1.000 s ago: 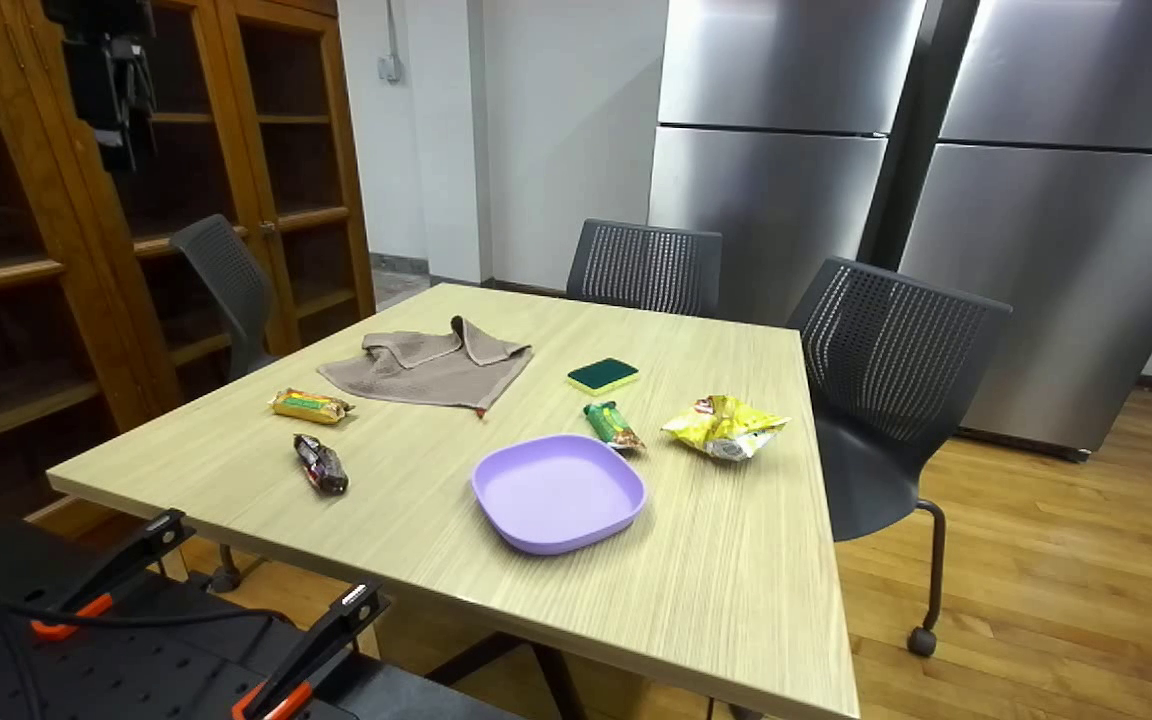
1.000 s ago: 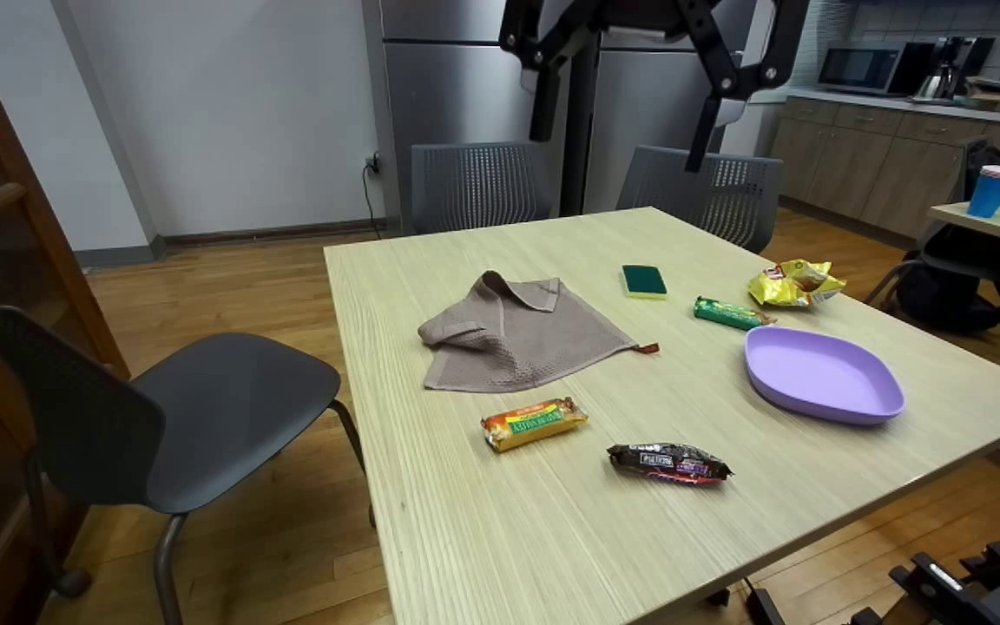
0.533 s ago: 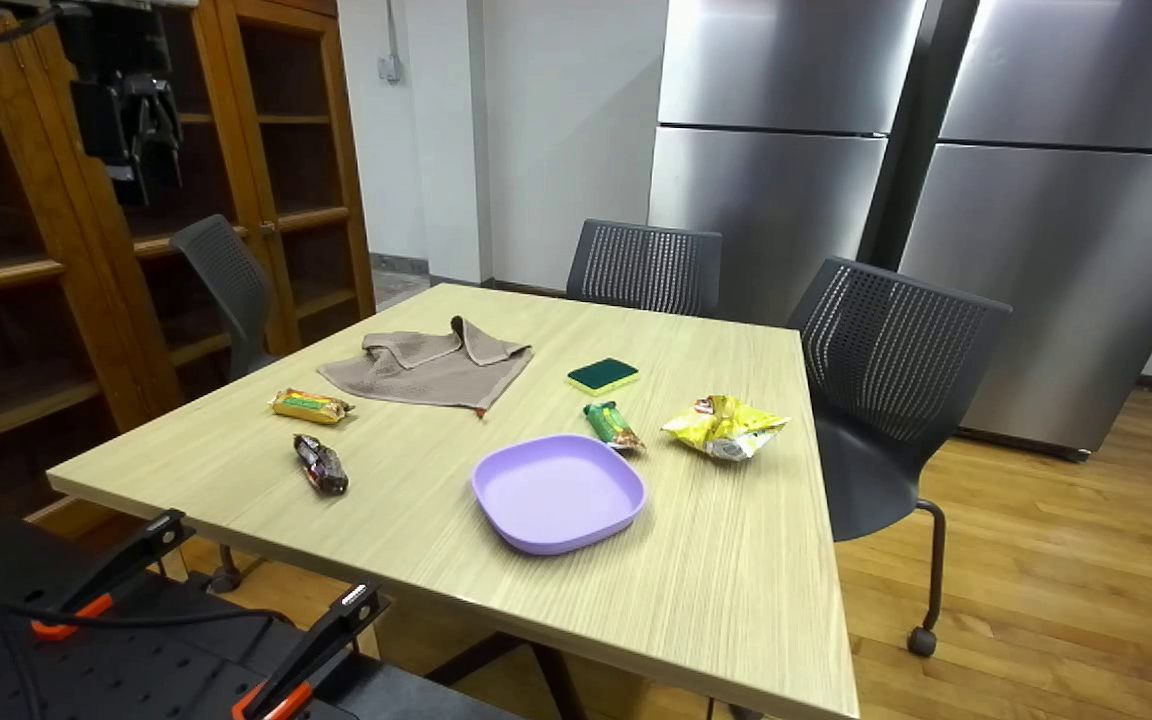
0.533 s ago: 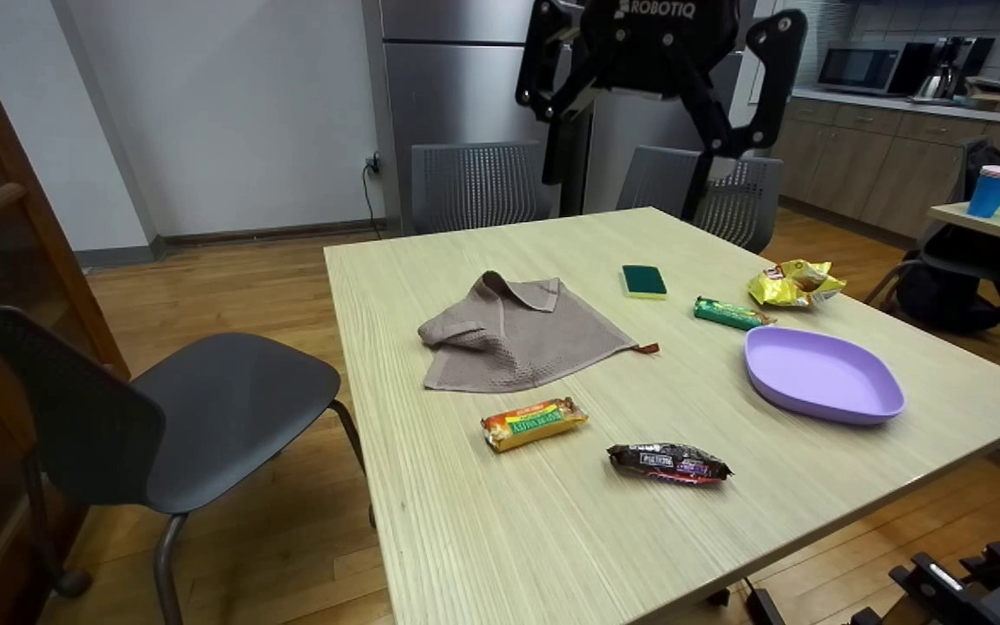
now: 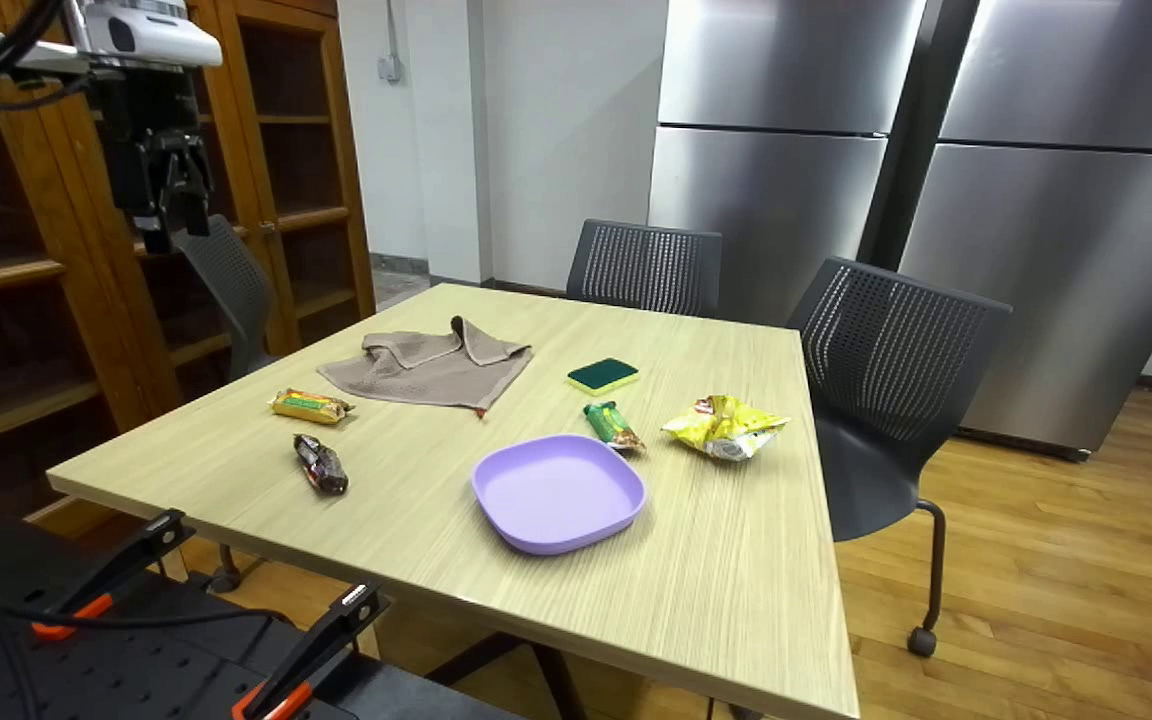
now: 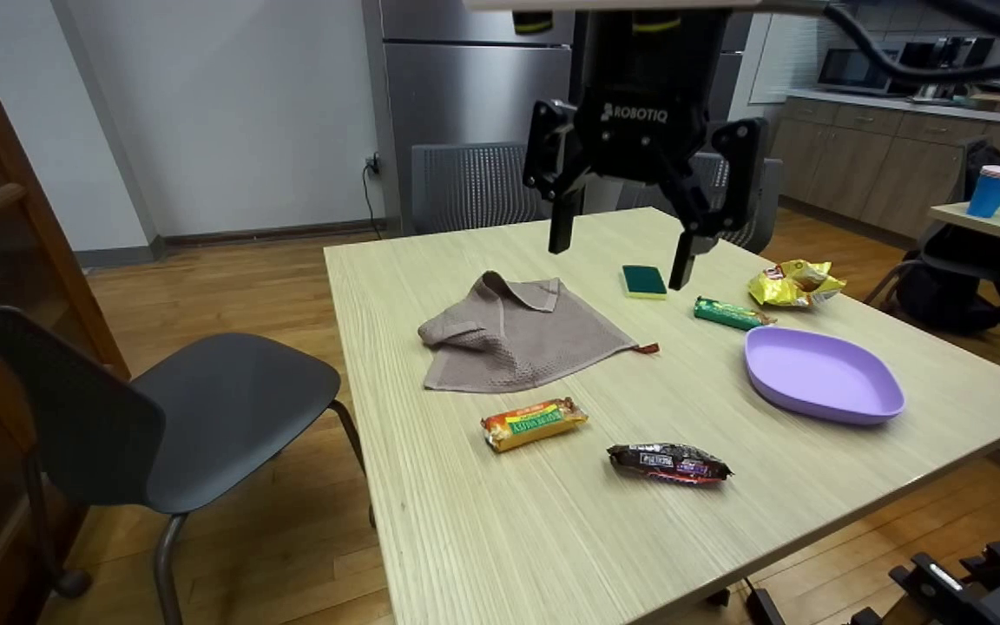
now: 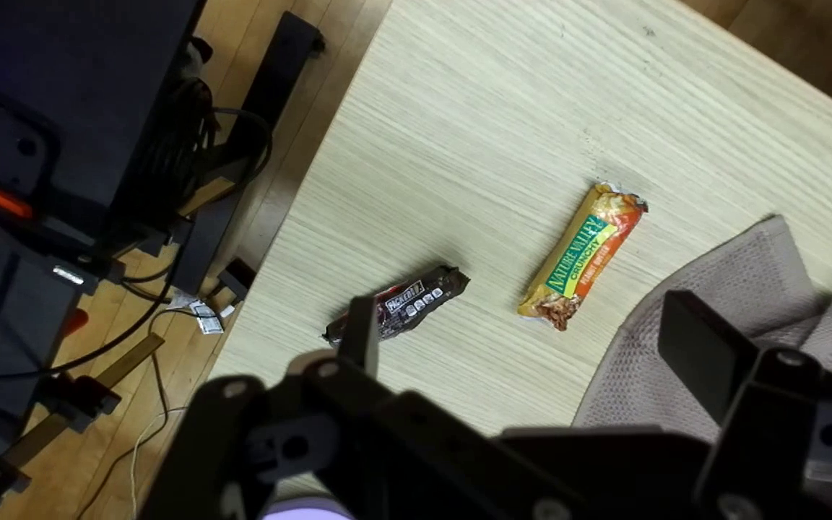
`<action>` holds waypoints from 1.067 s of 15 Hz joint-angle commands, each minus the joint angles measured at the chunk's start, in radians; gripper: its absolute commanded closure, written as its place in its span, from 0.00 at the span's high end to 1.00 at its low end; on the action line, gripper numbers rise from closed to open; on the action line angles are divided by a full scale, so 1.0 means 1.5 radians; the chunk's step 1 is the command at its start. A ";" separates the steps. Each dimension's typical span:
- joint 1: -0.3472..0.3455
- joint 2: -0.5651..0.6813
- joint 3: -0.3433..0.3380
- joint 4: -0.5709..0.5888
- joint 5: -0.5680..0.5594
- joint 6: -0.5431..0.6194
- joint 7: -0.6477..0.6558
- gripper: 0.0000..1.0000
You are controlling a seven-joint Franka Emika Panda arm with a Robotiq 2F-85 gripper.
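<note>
The gripper (image 6: pixel 621 259) hangs lower than a second ago, its fingers (image 6: pixel 562 227) spread wide above the worktop (image 6: pixel 474 529). There the Nature Valley Crunchy bar (image 7: pixel 582 256) lies unmoved between the grey-brown towel (image 6: pixel 530 347) and a dark-wrapped bar (image 7: pixel 416 300), touching neither; the purple plate (image 6: pixel 821 373) has also stayed put.

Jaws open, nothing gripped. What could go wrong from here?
In the wrist view, the open jaws overlap the dark bar and the cloth; lowering there might snag either.
The dark bar lies near the edge of the table; a knock could push it off.
The green bar sits beside the plate; grabbing it might bump the plate.
</note>
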 commanded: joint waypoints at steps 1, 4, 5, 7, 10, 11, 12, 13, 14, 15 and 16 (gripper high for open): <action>0.003 0.058 -0.011 0.024 -0.050 0.022 0.066 1.00; 0.011 0.099 -0.025 0.034 -0.070 0.044 0.100 1.00; 0.013 0.113 -0.031 0.038 -0.069 0.054 0.109 1.00; 0.019 0.139 -0.041 0.044 -0.079 0.078 0.138 1.00; 0.033 0.174 -0.058 0.058 -0.084 0.098 0.165 1.00; 0.037 0.183 -0.062 0.067 -0.075 0.092 0.161 1.00; 0.034 0.159 -0.063 0.040 -0.061 0.093 0.127 1.00; 0.037 0.169 -0.067 0.046 -0.061 0.093 0.131 1.00; 0.039 0.176 -0.069 0.051 -0.060 0.093 0.133 1.00; 0.040 0.179 -0.069 0.054 -0.060 0.093 0.133 1.00; 0.041 0.181 -0.070 0.056 -0.060 0.093 0.134 1.00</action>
